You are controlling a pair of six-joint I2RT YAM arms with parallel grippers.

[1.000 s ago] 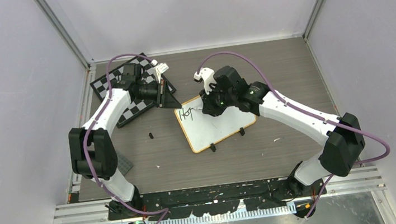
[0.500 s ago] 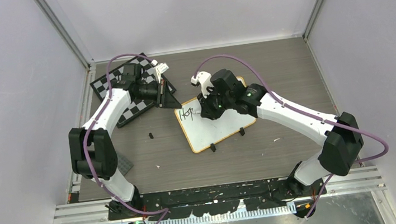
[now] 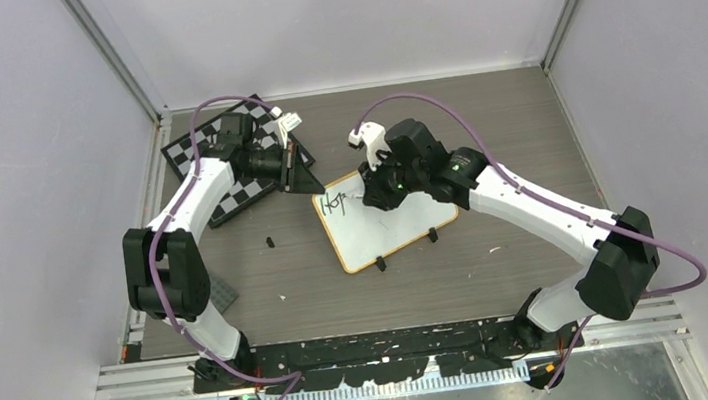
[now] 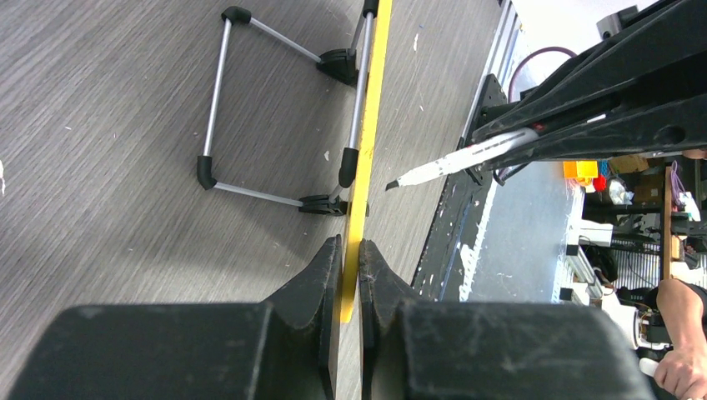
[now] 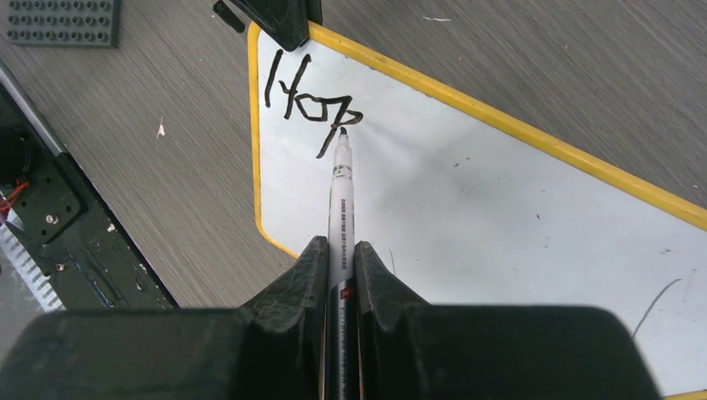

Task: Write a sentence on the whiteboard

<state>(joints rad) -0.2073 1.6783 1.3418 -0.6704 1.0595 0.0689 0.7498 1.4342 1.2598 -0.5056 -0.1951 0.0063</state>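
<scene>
**A:** Where's the flat white whiteboard with the orange-tan rim (image 3: 387, 218)?

**B:** Mid-way across the grey wood-grain table (image 3: 481, 115), unmoved since a second ago. The left gripper (image 4: 350, 246) is clamped on the rim at its far-left corner.

**A:** And the writing?

**B:** The black letters (image 5: 304, 104) read "Hop". The right gripper (image 5: 339, 247) is closed on a slim white marker with a black tip (image 5: 340, 200). The tip is at the p's bowl, but I can't tell whether it touches. That wrist leaned left half a second ago and is back right.

**A:** Beyond?

**B:** A black-and-white chequered chessboard (image 3: 215, 165) lies far-left, under the left arm
</scene>
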